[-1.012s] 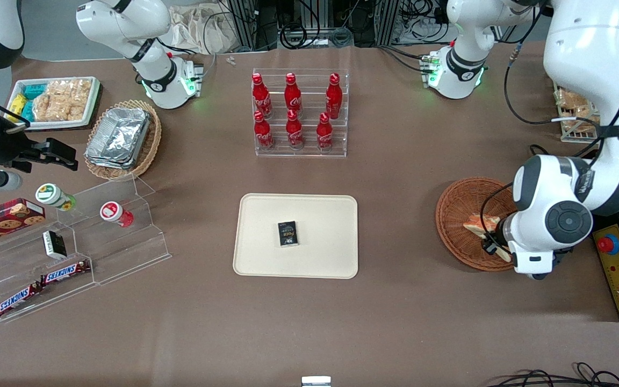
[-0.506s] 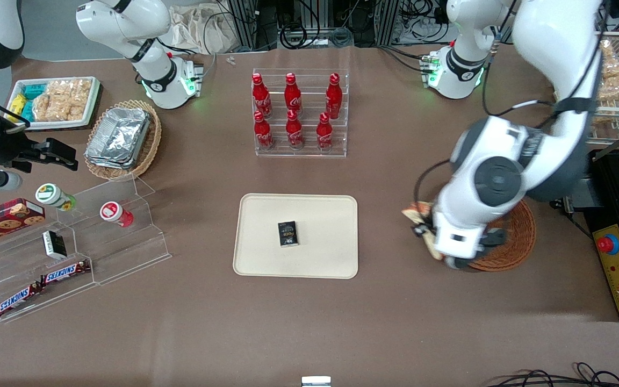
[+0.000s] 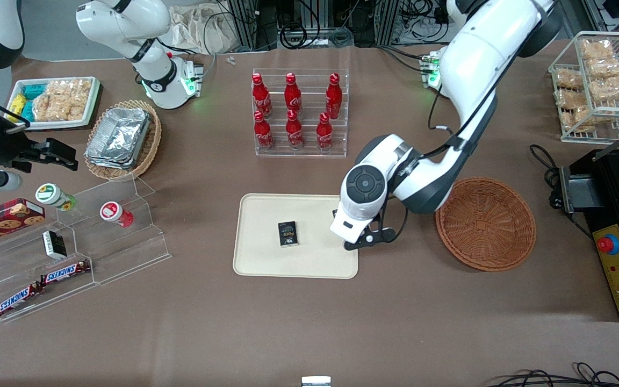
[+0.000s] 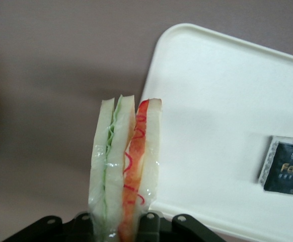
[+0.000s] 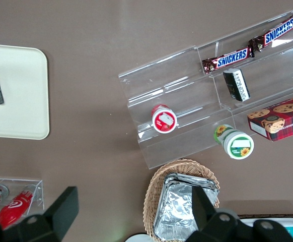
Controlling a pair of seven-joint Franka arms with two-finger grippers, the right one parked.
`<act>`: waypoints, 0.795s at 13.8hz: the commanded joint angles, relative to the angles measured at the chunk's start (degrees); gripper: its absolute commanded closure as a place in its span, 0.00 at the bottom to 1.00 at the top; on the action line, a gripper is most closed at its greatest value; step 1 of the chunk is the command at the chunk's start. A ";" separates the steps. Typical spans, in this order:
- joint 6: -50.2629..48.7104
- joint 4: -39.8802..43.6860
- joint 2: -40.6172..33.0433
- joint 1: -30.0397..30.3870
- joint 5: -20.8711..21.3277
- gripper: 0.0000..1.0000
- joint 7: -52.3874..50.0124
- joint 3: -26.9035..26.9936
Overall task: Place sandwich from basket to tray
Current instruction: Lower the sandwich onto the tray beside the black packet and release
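My left gripper hangs over the tray's edge nearest the working arm, hidden under the white wrist in the front view. In the left wrist view the gripper is shut on the sandwich, a wrapped wedge with white bread, green and orange-red filling. The wedge is held on edge, partly over the cream tray's rim and partly over the brown table. The round reddish-brown basket stands beside the tray toward the working arm's end, with nothing in it.
A small black packet lies in the tray's middle, also in the left wrist view. A clear rack of red bottles stands farther from the front camera than the tray. Acrylic steps with snacks lie toward the parked arm's end.
The gripper has carried the sandwich out of the basket and sideways to the tray's edge. The basket now shows empty.
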 commanded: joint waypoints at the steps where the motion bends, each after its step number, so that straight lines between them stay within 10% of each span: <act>1: 4.86 3.30 5.84 -0.16 2.85 1.00 0.11 0.10; 7: 4.97 9.27 11.13 -3.33 4.01 0.91 0.03 1.16; 8: 4.97 9.27 11.39 -3.41 4.01 0.73 0.03 1.16; 9: 5.06 9.27 11.39 -3.42 4.01 0.25 0.03 1.16; 10: 4.97 9.10 11.22 -3.42 4.01 0.00 -0.06 1.16; 11: 4.80 9.01 10.87 -3.42 4.09 0.00 -0.06 1.16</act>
